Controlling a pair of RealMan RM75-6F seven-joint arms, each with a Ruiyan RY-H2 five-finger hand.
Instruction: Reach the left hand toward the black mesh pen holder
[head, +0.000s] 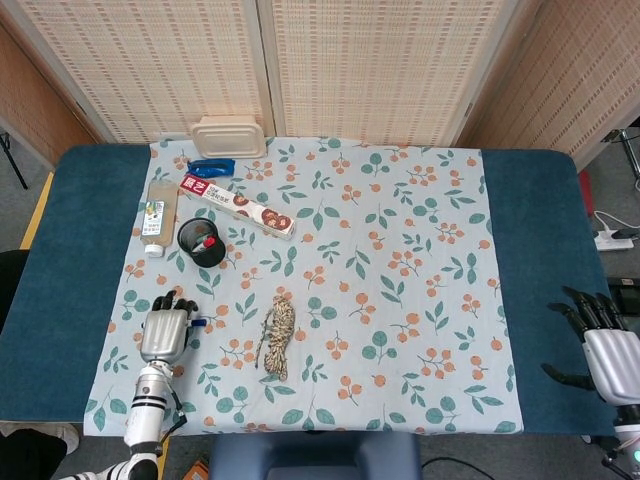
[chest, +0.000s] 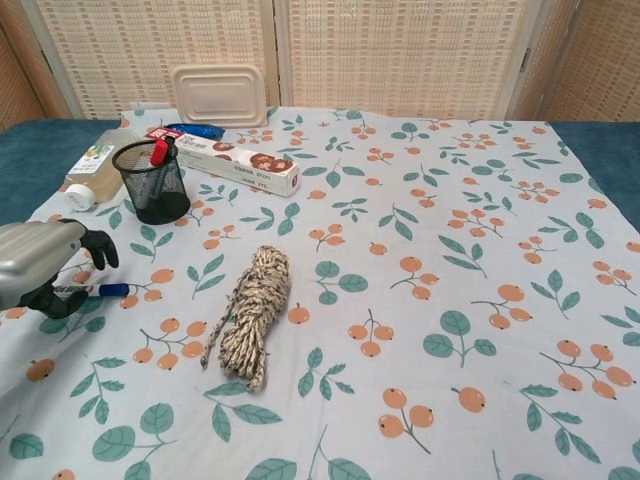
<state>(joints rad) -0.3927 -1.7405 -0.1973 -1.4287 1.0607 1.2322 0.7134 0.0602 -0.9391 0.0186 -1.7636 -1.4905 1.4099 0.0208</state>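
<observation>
The black mesh pen holder (head: 201, 243) (chest: 152, 181) stands upright on the floral cloth at the left, with a red-capped pen inside. My left hand (head: 167, 324) (chest: 40, 266) is down at a blue-capped marker (chest: 104, 290) on the cloth, short of the holder on my side; its fingers are apart and it holds nothing. My right hand (head: 605, 348) hovers far off at the table's right edge, fingers spread and empty.
A coil of rope (head: 279, 335) (chest: 251, 311) lies just right of the left hand. Behind the holder lie a long food box (head: 238, 206), a bottle on its side (head: 156, 218), a blue packet (head: 212, 167) and a beige lidded container (head: 229, 137).
</observation>
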